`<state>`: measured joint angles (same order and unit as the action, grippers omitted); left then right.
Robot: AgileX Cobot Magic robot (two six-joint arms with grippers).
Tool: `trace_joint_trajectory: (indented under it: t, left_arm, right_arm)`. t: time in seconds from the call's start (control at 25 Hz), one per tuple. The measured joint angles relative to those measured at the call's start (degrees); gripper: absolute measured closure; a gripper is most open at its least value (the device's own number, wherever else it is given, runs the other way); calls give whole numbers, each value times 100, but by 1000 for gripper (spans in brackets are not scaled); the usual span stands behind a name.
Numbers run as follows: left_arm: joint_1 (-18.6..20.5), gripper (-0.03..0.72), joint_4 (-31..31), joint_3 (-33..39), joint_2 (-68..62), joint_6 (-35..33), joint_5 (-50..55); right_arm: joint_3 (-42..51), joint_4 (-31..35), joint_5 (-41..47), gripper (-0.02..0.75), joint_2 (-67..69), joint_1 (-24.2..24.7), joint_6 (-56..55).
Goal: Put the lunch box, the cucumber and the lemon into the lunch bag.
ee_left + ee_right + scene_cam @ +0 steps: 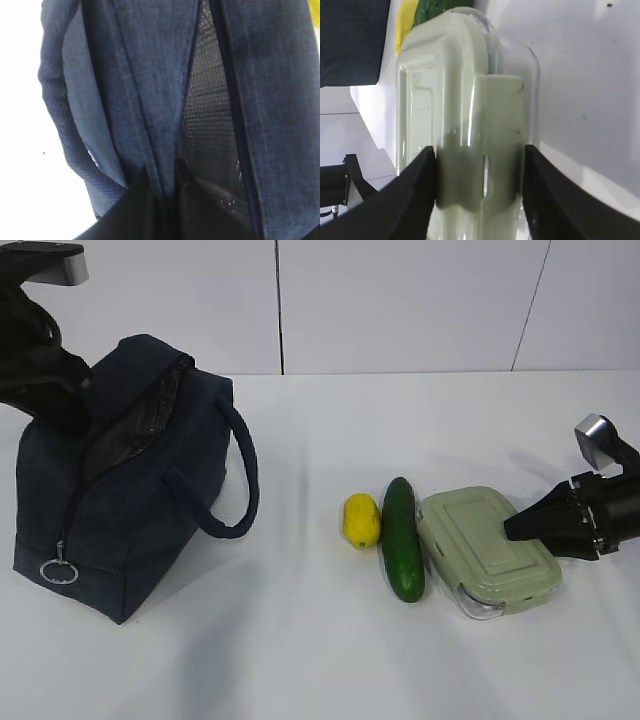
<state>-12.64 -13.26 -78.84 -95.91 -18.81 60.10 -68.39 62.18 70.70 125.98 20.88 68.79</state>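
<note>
Bag-holding and box-grasping shown at one instant, read from left to right. At far left the lunch bag (120, 490) stands on the white table (300, 660), its zipper run down so that the metal ring pull (57, 571) hangs near the lower left corner and the mouth gapes toward the upper right, showing dark gridded lining. The left gripper (165, 200) is pinched closed on the bag's navy fabric beside that opening, as the left wrist view shows, with cloth gathered between the dark fingers. Right of centre, well apart from the bag, the lemon (361, 521), the cucumber (402, 539) and the lunch box (487, 553) lie in a row, the lemon just beside the cucumber and the cucumber against the box's left edge. The right gripper (480, 192) straddles the right end of the lunch box; its two dark fingers (417, 195) press the box's opposite sides, so the hold appears closed on the box, which rests on the table. To perform this step well, the grip should probably stay square across the lid and near its end wall, since smooth plastic may slip. The lift should clear the cucumber without rolling it. The box is wide, so the left gripper would need to keep the mouth spread, and the box likely enters best end first and level.
</note>
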Motion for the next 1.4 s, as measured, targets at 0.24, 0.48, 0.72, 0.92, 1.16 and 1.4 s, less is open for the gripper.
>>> trace_joint_trajectory:
  t: [0.24, 0.48, 0.72, 0.92, 1.16, 1.4]
  left_arm:
    - [0, 677, 35, 0, 0, 0, 0]
    - [0, 678, 83, 0, 0, 0, 0]
    - [0, 678, 83, 0, -52, 9, 0]
    - [0, 678, 83, 0, -122, 9, 0]
    - [0, 678, 97, 0, -154, 9, 0]
    - [0, 678, 124, 0, -168, 9, 0]
  right_arm:
    - [0, 12, 0, 352, 0, 0, -137]
    - [0, 63, 0, 372, 0, 0, -210]
    - [0, 99, -22, 374, 0, 0, -307]
    - [0, 181, -148, 375, -87, -4, -366]
    - [0, 226, -369, 375, -243, -4, -560]
    - [22, 300, -543, 376, -399, -4, -608]
